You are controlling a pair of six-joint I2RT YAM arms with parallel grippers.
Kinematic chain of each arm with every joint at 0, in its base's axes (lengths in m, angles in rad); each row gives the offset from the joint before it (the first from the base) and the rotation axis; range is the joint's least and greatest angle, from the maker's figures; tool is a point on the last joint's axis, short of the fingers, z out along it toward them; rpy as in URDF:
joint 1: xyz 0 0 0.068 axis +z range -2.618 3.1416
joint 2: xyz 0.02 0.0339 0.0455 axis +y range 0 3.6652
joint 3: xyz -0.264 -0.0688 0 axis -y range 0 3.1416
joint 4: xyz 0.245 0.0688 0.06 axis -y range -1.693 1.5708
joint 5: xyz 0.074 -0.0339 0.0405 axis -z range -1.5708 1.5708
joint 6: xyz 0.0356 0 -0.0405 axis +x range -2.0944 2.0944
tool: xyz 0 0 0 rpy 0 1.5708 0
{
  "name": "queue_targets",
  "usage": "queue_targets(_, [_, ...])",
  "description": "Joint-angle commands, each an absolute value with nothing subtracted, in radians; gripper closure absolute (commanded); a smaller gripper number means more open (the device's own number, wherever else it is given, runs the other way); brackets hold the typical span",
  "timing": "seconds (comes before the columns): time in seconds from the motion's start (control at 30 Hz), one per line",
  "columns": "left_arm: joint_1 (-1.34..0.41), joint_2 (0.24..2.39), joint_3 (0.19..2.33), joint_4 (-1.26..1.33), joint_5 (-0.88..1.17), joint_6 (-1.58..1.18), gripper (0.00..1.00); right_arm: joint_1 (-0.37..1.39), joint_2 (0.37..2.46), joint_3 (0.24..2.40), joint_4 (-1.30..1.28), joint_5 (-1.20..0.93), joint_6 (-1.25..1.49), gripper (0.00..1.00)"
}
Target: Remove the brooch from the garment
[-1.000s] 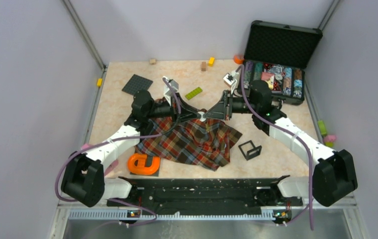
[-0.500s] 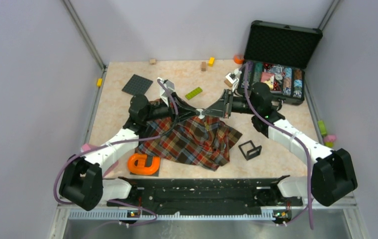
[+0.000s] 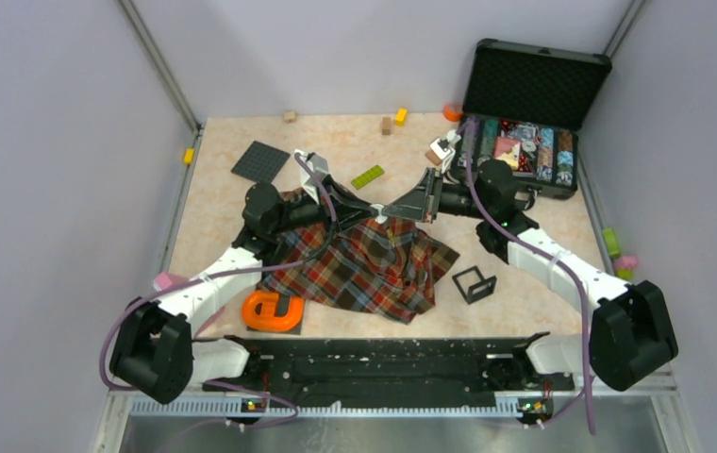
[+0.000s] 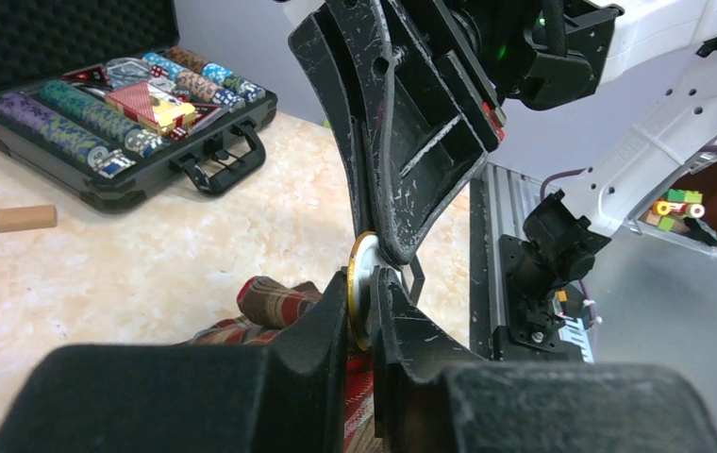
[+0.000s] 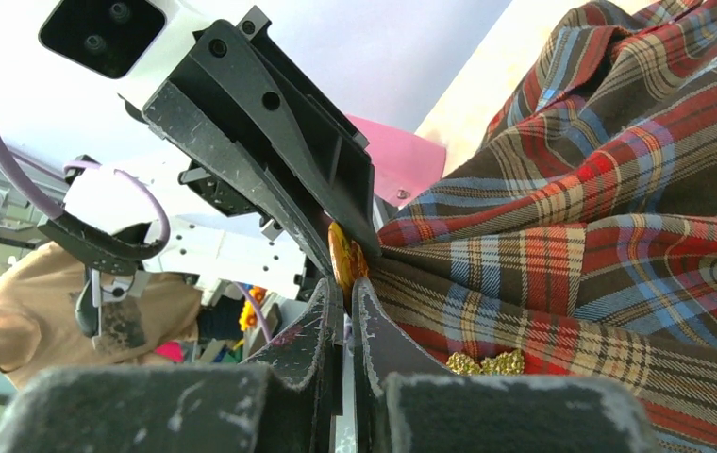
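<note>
This is a robotics lab cell set up for manipulation trials. Two white-and-black arms, the left arm [image 3: 213, 274] and the right arm [image 3: 553, 260], are bolted to an aluminium rail [image 3: 374, 406] at the near edge of a marble-patterned desk [image 3: 223, 203]. Plain grey-lilac wall panels [image 3: 53, 142] on metal posts [image 3: 161, 66] box the desk in. Unrelated practice props lie about the plaid shirt being worked on: an open poker chip case [image 3: 525, 142], a green toy brick [image 3: 367, 176] and a black baseplate [image 3: 260, 160]. Purple cables [image 3: 241, 274] trail along the arms. Past the cell, the right wrist view catches a person [image 5: 62, 302] in a tan top.
</note>
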State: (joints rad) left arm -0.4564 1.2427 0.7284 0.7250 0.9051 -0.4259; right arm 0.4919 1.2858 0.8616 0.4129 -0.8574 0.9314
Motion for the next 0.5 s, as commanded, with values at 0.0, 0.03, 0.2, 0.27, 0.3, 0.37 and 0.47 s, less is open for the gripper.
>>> queue_targets(0.0, [-0.477,1.254,0.714,0.703,0.804,-0.368,0.82,0.575,1.256,0.888,0.524,-0.924,1.012,1.00])
queue_targets(0.03, [-0.479,1.259,0.714,0.716,0.804,-0.379,0.81,0.578,1.254,0.890,0.503,-0.913,1.000,1.00])
queue_targets(0.2, [-0.484,1.274,0.711,0.768,0.801,-0.418,0.81,0.581,1.249,0.887,0.488,-0.891,0.971,1.00])
queue_targets(0.27, [-0.484,1.277,0.712,0.775,0.808,-0.427,0.78,0.581,1.247,0.890,0.476,-0.884,0.957,1.00])
queue_targets(0.3, [-0.484,1.273,0.711,0.778,0.813,-0.433,0.75,0.581,1.245,0.898,0.443,-0.874,0.932,1.00])
queue_targets(0.37, [-0.485,1.268,0.711,0.795,0.817,-0.452,0.72,0.581,1.244,0.912,0.379,-0.853,0.884,1.00])
queue_targets(0.47, [-0.484,1.270,0.714,0.797,0.815,-0.460,0.72,0.581,1.246,0.907,0.398,-0.862,0.895,1.00])
